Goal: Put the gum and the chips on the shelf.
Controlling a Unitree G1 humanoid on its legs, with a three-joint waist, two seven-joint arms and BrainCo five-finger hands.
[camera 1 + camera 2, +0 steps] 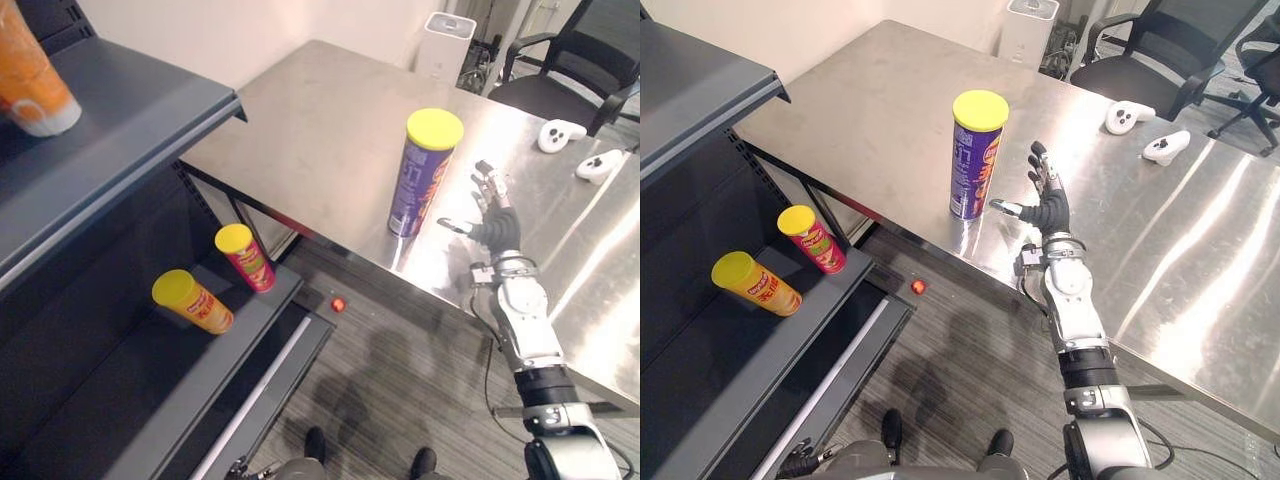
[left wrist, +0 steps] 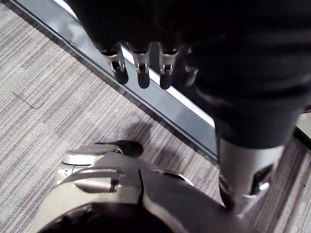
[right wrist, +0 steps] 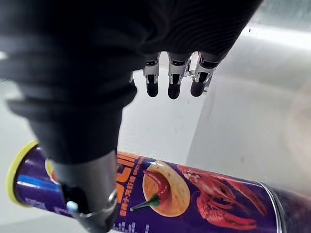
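Beside the right hand, fingers straight, stands the chips can.

Bare stretch of steel table across centre frame. Upright purple can near its front edge, right hand spread just beside it. White controllers close together, upper right. Lower left: lower shelf board taken at its front by red can and orange can, free room toward the bottom left. Upper board overhanging, orange container at top left corner.

A chips can is stood near the front edge of the tabletop; to its left, a nearer can and a farther can are set on the lower shelf.
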